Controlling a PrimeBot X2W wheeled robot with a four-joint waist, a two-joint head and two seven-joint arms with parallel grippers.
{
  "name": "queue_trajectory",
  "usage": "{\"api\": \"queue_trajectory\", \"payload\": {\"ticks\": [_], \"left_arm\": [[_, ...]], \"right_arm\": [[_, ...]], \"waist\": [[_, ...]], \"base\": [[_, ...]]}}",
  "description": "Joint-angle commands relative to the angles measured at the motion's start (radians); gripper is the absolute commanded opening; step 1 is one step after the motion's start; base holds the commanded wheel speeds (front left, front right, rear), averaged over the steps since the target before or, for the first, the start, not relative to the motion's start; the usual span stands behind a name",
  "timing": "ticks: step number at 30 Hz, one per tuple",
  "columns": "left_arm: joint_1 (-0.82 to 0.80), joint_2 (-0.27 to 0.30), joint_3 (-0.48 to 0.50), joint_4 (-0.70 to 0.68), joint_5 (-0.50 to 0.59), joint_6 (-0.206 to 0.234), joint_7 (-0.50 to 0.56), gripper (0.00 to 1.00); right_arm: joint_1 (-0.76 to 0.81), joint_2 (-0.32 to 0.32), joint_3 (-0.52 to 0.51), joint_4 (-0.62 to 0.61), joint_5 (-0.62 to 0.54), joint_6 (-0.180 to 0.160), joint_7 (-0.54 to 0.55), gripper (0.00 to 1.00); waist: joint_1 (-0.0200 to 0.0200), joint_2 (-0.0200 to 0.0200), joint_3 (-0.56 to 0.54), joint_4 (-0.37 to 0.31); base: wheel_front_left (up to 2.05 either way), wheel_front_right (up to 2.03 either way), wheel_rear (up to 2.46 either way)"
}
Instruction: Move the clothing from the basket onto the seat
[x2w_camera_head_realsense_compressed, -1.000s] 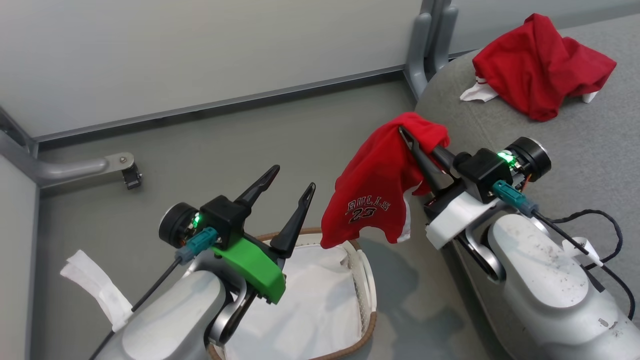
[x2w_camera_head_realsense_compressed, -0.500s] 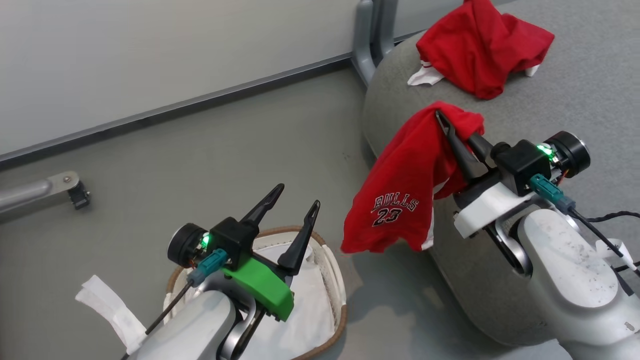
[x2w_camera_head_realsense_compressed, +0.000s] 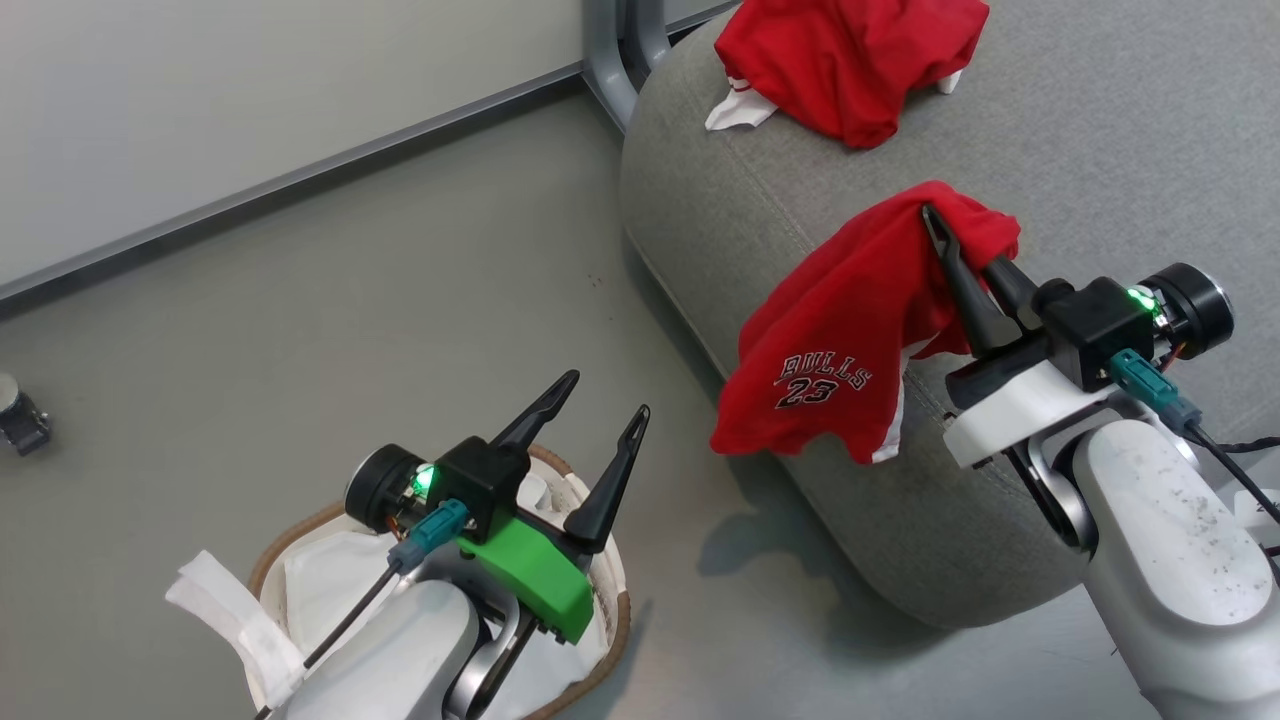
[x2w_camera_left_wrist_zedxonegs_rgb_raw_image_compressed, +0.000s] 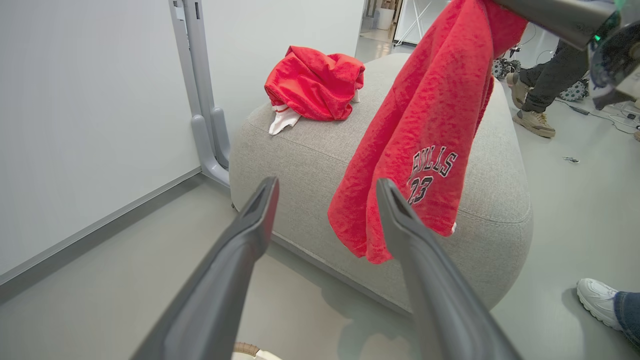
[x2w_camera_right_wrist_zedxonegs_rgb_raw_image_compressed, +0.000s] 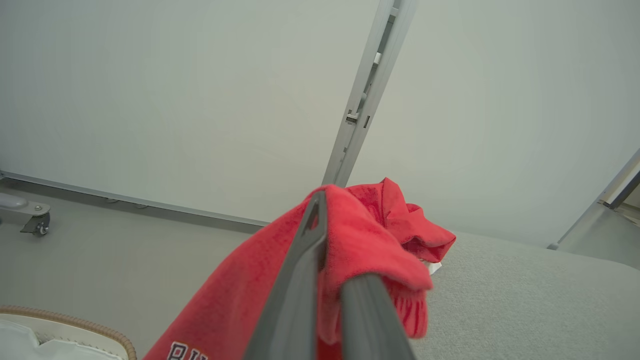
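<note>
Left wrist view caught a person's legs (x2w_camera_left_wrist_zedxonegs_rgb_raw_image_compressed: 557, 75) at two o'clock; basket (x2w_camera_head_realsense_compressed: 623, 612) held liner (x2w_camera_head_realsense_compressed: 320, 590); right tool (x2w_camera_head_realsense_compressed: 945, 225) pinched shirt (x2w_camera_head_realsense_compressed: 840, 310), left tool (x2w_camera_head_realsense_compressed: 605, 395) spread

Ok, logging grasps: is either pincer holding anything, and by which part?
The right pincer grips the red garment by a bunched fold at its top; the left pincer is open and empty.

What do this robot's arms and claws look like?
Both arms are smooth pale grey shells; the right arm is speckled with dark marks. The left pincer and right pincer each have two long, tapering dark fingers on a black block with a green light, a teal plug and a thin black cable. The left mount is bright green, the right mount white.
</note>
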Motion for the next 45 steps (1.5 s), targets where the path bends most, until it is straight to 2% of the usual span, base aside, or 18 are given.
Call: {"api": "queue_trajectory", "payload": {"ticks": [1,13,21,31,36,42,45], "left_arm": [[0.006,0.002,0.009,0.002,0.009,-0.006,-0.003,1.00],[-0.001,-0.020,0.022,0.003,0.040,-0.027,-0.003,1.00],[-0.021,-0.020,0.033,-0.018,0.078,-0.016,-0.003,1.00],[-0.051,-0.028,0.017,-0.045,0.114,-0.012,-0.003,1.00],[-0.075,-0.033,-0.002,-0.049,0.131,-0.018,0.004,1.00],[-0.094,-0.040,-0.012,-0.055,0.142,-0.016,0.006,1.00],[-0.102,-0.024,-0.012,-0.064,0.152,-0.009,0.013,1.00]], "right_arm": [[0.018,-0.002,-0.006,-0.007,-0.007,-0.001,-0.005,0.00],[-0.012,-0.008,-0.026,-0.003,-0.018,-0.001,-0.005,0.00],[-0.153,-0.050,-0.019,0.022,-0.002,-0.001,-0.005,0.00],[-0.489,-0.224,-0.018,0.111,0.057,-0.001,0.030,0.00],[-0.656,-0.366,-0.052,0.172,0.101,-0.001,0.095,0.00],[-0.769,-0.505,-0.098,0.248,0.138,-0.001,0.159,0.00],[-0.781,-0.543,-0.105,0.289,0.128,-0.001,0.188,0.00]], "waist": [[0.0000,-0.0001,0.016,-0.015],[0.0000,-0.0001,0.042,0.018],[0.0000,-0.0001,0.089,0.059],[0.0000,-0.0001,0.174,0.146],[0.0000,-0.0001,0.221,0.203],[0.0000,-0.0001,0.273,0.258],[0.0000,-0.0001,0.309,0.272]], "base": [[0.00,0.00,0.00],[0.00,0.00,0.00],[0.00,0.00,0.00],[0.00,0.00,0.00],[0.00,0.00,0.00],[0.00,0.00,0.00],[0.00,0.00,0.00]]}}
